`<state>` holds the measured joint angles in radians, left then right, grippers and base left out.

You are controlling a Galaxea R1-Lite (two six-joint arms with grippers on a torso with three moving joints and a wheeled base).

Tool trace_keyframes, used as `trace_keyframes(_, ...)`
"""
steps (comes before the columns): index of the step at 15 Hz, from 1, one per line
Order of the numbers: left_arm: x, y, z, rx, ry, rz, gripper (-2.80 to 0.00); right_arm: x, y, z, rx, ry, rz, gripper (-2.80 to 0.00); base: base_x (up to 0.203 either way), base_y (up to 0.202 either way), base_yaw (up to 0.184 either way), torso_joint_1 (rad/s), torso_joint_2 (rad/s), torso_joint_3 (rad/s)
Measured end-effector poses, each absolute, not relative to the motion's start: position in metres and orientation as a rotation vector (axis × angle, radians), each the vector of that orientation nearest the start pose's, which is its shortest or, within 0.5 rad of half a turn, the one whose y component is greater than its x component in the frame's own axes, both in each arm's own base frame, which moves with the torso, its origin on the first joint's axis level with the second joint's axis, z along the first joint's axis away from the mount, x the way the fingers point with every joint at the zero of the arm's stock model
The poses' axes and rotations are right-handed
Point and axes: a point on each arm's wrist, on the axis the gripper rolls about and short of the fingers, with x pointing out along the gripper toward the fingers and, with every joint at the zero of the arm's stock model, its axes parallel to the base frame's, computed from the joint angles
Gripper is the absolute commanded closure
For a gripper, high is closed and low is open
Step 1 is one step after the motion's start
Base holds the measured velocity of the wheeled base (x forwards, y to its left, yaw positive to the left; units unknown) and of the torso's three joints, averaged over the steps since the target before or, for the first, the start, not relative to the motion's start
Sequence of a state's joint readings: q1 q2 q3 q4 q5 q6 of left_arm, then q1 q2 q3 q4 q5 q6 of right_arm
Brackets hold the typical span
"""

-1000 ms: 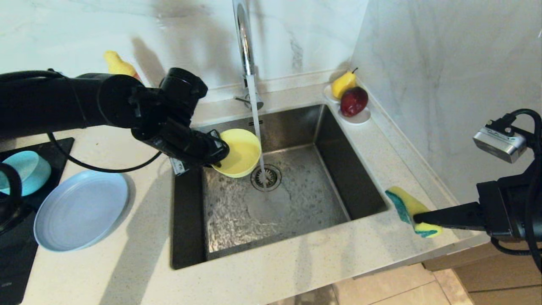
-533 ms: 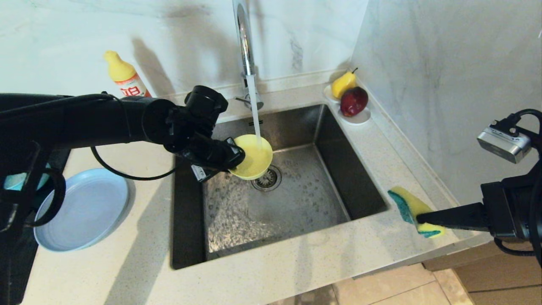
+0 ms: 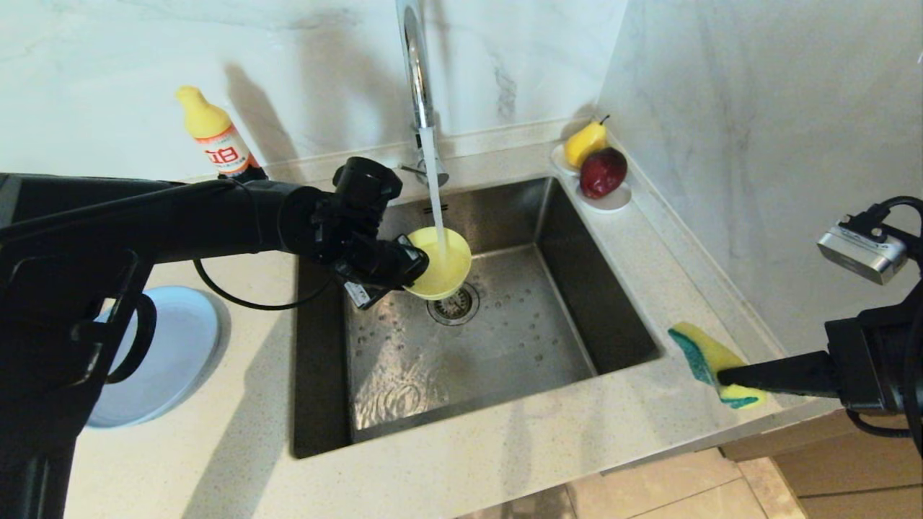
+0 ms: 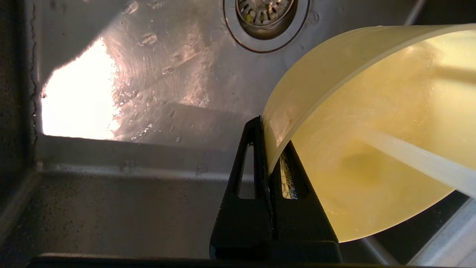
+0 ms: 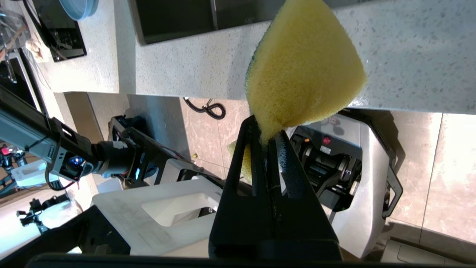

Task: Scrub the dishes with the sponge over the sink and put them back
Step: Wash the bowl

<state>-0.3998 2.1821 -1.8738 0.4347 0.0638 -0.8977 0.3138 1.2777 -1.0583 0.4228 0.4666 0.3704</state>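
Observation:
My left gripper (image 3: 412,277) is shut on the rim of the pale yellow-green bowl (image 3: 445,261), one finger inside and one outside. It holds the bowl tilted above the sink (image 3: 519,353), just over the drain strainer (image 3: 453,306). Water from the chrome faucet (image 3: 412,65) runs straight into the bowl (image 4: 375,149), whose rim the left gripper (image 4: 268,147) pinches. My right gripper (image 3: 723,376) hovers over the counter's front right corner, shut on the yellow sponge (image 3: 705,355) with its green layer. In the right wrist view the sponge (image 5: 305,70) sticks out past the gripper (image 5: 267,138). The grey-blue plate (image 3: 184,339) lies on the counter at the left.
A yellow dish soap bottle (image 3: 215,140) stands by the back wall at the left. A white fruit dish (image 3: 613,202) with a pear and an apple sits at the sink's back right corner. A marble wall runs close along the right side.
My left gripper has carried the bowl to the right and under the faucet; the stream now falls into the bowl instead of onto the drain. The right gripper with the sponge has barely shifted.

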Motion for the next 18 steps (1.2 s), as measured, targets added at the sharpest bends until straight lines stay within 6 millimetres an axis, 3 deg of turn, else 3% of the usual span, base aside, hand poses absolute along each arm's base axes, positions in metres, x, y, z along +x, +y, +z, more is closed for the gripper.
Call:
trace_keyframes(12, 0.390, -0.177, 0.195, -0.640, 0.851, 0.023, 0.00, 0.165, 0.063, 0.267, 0.392, 0.769, 0.626, 0.00, 0.000, 0.000, 0.000, 0.000, 0.00, 0.000)
trace_keyframes(14, 0.387, -0.171, 0.203, -0.619, 0.802, 0.064, 0.00, 0.164, 0.063, 0.268, 0.392, 0.767, 0.627, 0.00, 0.000, 0.000, 0.000, 0.000, 0.00, 0.000)
trace_keyframes(18, 0.380, -0.142, 0.233, -0.559, 0.652, 0.168, 0.00, 0.164, 0.063, 0.267, 0.393, 0.768, 0.626, 0.00, 0.000, 0.000, 0.000, 0.000, 0.00, 0.000)
